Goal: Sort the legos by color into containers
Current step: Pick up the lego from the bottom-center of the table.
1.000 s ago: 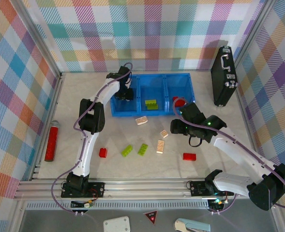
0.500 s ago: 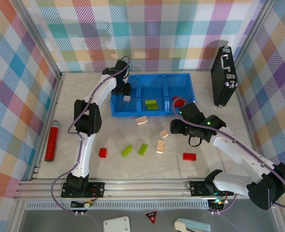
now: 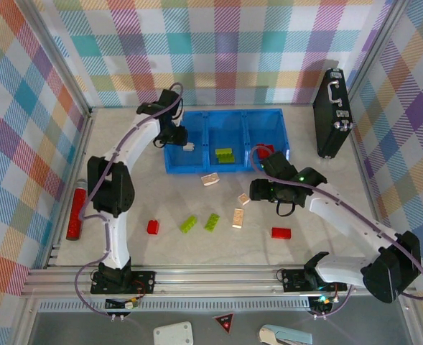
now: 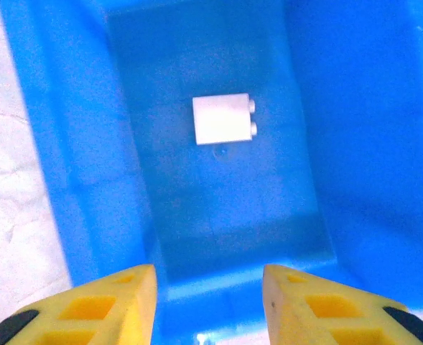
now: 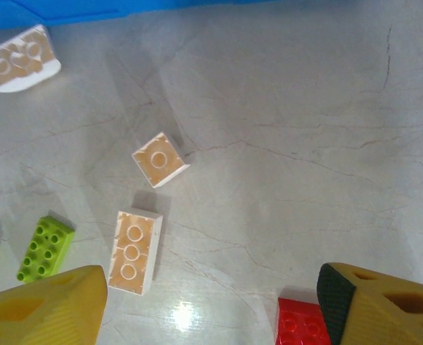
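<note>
A pale brick lies in the blue bin ahead of the left gripper, tan bricks loose below the right gripper.

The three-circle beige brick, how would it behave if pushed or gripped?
The three-circle beige brick looks like rigid plastic, so it probably won't flex. Lying flat with straight sides, it should slide, not roll. The table looks glossy, so a push may spin it.

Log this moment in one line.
left gripper: open at blue bin | beige brick: in left compartment | right gripper: open above loose legos
</note>
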### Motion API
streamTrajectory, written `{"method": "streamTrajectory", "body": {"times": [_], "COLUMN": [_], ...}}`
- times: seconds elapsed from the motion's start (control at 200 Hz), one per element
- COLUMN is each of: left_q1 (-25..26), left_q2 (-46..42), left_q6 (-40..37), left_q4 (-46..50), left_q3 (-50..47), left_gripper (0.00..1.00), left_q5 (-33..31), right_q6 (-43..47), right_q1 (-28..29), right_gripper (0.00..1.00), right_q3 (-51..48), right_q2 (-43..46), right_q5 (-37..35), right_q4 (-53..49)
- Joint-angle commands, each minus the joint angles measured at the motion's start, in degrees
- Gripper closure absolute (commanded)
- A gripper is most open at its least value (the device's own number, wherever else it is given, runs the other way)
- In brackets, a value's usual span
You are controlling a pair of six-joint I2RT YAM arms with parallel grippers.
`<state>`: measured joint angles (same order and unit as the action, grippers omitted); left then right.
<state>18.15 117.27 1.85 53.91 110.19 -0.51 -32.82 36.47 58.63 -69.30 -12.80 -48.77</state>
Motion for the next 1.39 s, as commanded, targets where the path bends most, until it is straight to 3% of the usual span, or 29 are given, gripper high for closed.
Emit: {"method": "streamTrajectory", "body": {"times": [0.0,0.345,0.67,1.03,1.39], "left_q1": [-0.3,-0.4,-0.5,-0.6,-0.7], "left_q2": [-5.9,-20.0,-29.9,-32.9,-33.0], "left_q6": [-0.6,-0.7,-3.1,-4.3,-4.2], "left_q4": [-0.3,-0.6,-7.9,-12.2,-12.2], "left_q3": [-3.8,-18.4,-32.5,-36.4,-36.4], "left_gripper": [0.57,0.56,0.56,0.56,0.55], "left_q5": [1.5,2.5,1.7,-0.3,-0.5], "right_q6": [-0.9,-4.5,-14.6,-23.7,-30.1], "right_q1": [0.4,0.9,5.0,11.2,17.2], "right_gripper": [0.22,0.27,0.30,0.33,0.35], "right_q3": [1.5,0.1,4.0,6.8,6.2], "right_q2": [-0.6,-2.8,-11.2,-19.6,-27.0], "right_q5": [0.6,4.9,1.2,-2.2,-0.5], "right_q4": [-2.3,-2.0,-3.9,-2.6,0.5]}}
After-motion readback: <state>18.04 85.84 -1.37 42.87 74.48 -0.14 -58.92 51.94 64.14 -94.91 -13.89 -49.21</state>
